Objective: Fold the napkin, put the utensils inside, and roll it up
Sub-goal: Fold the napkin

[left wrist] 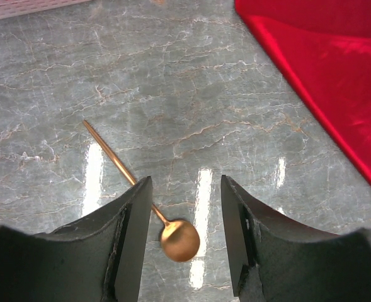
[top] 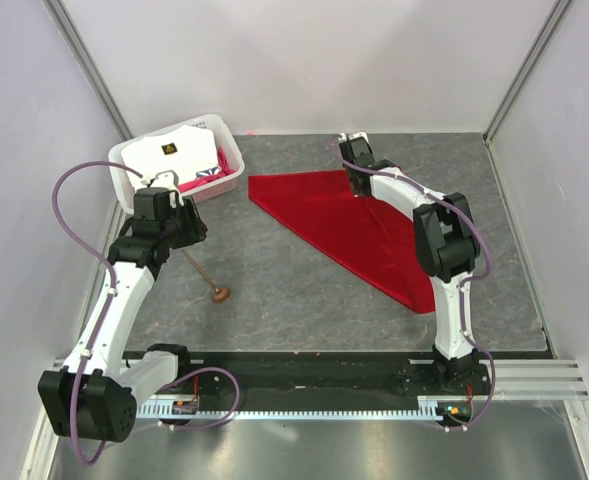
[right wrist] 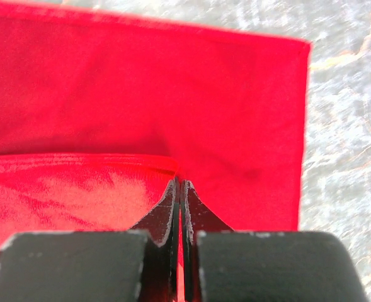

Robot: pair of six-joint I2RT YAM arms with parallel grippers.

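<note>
The red napkin point(top: 344, 225) lies folded into a rough triangle right of the table's centre. My right gripper point(top: 357, 180) is at its far edge; in the right wrist view the jaws point(right wrist: 179, 184) are shut on an upper layer of the napkin point(right wrist: 172, 94), with red cloth between them. The brown spoon point(top: 206, 278) lies on the table left of the napkin, bowl toward me. My left gripper point(top: 189, 228) hovers over its handle end. In the left wrist view it point(left wrist: 186, 182) is open, with the spoon's bowl point(left wrist: 179, 240) between the fingers, untouched. The napkin's edge point(left wrist: 336, 82) shows at right.
A white basket point(top: 231, 140) with white and pink fabric items stands at the back left, close behind my left gripper; its edge shows in the left wrist view point(left wrist: 28, 6). Grey walls enclose the marbled table on three sides. A black rail runs along the near edge.
</note>
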